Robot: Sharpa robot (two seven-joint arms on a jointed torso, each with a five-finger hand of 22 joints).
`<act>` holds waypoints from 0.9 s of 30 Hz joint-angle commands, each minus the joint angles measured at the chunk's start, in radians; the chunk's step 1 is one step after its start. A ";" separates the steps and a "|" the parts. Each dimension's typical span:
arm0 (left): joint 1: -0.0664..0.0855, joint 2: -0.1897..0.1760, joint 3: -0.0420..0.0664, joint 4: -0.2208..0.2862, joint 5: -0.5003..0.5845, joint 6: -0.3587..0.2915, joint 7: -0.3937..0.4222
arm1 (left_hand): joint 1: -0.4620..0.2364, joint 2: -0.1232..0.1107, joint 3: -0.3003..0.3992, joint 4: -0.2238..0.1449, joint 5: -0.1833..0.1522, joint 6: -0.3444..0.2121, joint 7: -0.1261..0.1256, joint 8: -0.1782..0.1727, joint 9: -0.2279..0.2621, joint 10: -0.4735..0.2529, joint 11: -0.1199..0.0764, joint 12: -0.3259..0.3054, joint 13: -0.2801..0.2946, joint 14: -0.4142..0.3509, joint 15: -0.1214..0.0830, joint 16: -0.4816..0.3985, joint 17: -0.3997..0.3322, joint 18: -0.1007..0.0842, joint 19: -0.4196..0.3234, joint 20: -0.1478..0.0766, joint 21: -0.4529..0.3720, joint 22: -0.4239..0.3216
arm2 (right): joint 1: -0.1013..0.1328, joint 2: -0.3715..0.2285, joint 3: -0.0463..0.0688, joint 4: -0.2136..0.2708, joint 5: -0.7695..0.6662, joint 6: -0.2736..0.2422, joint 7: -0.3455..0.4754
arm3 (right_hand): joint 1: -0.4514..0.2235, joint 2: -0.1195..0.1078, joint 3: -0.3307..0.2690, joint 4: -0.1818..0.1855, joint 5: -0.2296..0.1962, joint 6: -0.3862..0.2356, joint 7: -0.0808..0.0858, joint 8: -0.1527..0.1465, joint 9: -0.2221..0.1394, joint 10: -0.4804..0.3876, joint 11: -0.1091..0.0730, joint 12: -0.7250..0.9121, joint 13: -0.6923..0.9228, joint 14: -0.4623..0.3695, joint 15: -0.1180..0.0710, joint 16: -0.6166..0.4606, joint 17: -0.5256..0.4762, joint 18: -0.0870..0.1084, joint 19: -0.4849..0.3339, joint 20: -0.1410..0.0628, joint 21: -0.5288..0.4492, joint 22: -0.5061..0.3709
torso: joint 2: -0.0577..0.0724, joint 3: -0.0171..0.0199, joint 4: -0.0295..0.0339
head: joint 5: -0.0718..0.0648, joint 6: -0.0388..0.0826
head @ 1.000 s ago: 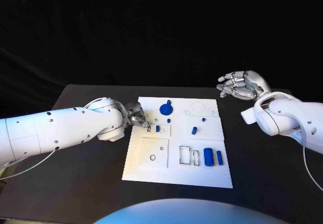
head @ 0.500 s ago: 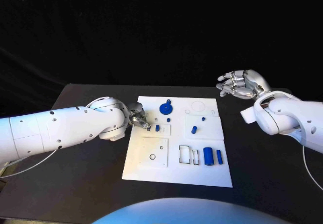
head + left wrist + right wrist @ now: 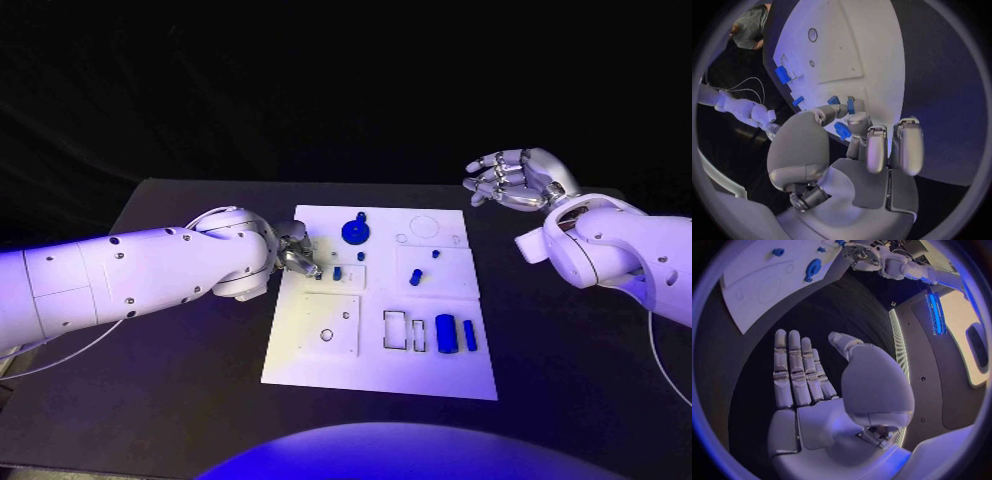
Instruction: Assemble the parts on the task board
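Note:
The white task board lies mid-table. My left hand reaches over its left edge, fingers curled down. In the left wrist view its thumb and a finger pinch a small blue part just over the board. A blue peg stands just right of the fingertips, and two such small parts show past them. A round blue part lies at the far end. My right hand hangs raised beyond the board's far right corner, fingers apart and holding nothing, as its palm shows.
Two blue blocks lie at the board's near right, beside empty rectangular slots. More small blue pegs stand mid-board. A square plate with a hole sits near left. Black table surrounds the board.
My left arm has shifted slightly toward the board, with its fingertips staying at the same spot. The right hand has not moved.

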 commanded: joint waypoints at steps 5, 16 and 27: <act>-0.003 0.003 0.000 -0.003 -0.013 0.028 -0.005 | -0.004 0.011 0.216 -0.222 0.006 0.003 -0.001 0.007 0.000 0.004 -0.002 -0.001 -0.003 0.104 -0.010 0.003 0.263 -0.015 0.023 -0.003 0.005 0.111 | -0.001 0.001 0.000 0.001 -0.005 0.011 0.007 | 0.002 0.008 -0.006 -0.002 0.006 -0.002 0.031 0.005 -0.002 -0.004 -0.001 0.004 -0.001 0.006 0.003 -0.006 0.000 0.012 0.005 0.000 -0.005 -0.001 | 0.001 0.0000 0.0001 | -0.001 -0.002; -0.003 0.002 0.000 -0.001 -0.015 0.058 -0.006 | -0.005 0.012 0.216 -0.224 0.011 0.002 -0.001 0.009 -0.001 0.005 -0.002 0.001 -0.001 0.104 -0.010 0.003 0.263 -0.016 0.026 -0.003 0.009 0.117 | -0.001 0.001 0.000 0.000 -0.005 0.012 0.007 | 0.002 0.008 -0.006 -0.002 0.006 -0.002 0.031 0.005 -0.002 -0.004 -0.001 0.004 -0.001 0.006 0.003 -0.006 0.000 0.012 0.005 0.000 -0.005 -0.001 | 0.000 -0.0002 0.0006 | -0.001 -0.006; -0.004 -0.001 0.000 0.000 0.019 0.057 -0.003 | -0.006 0.013 0.215 -0.226 0.016 0.001 -0.002 0.012 -0.003 0.005 -0.002 0.001 -0.002 0.104 -0.010 0.003 0.263 -0.017 0.028 -0.003 0.011 0.120 | -0.002 0.002 0.000 -0.002 -0.005 0.012 0.008 | 0.002 0.008 -0.006 -0.002 0.006 -0.002 0.031 0.005 -0.002 -0.004 -0.001 0.004 -0.001 0.006 0.003 -0.006 0.000 0.012 0.005 0.000 -0.005 -0.001 | 0.000 -0.0009 0.0004 | 0.000 -0.005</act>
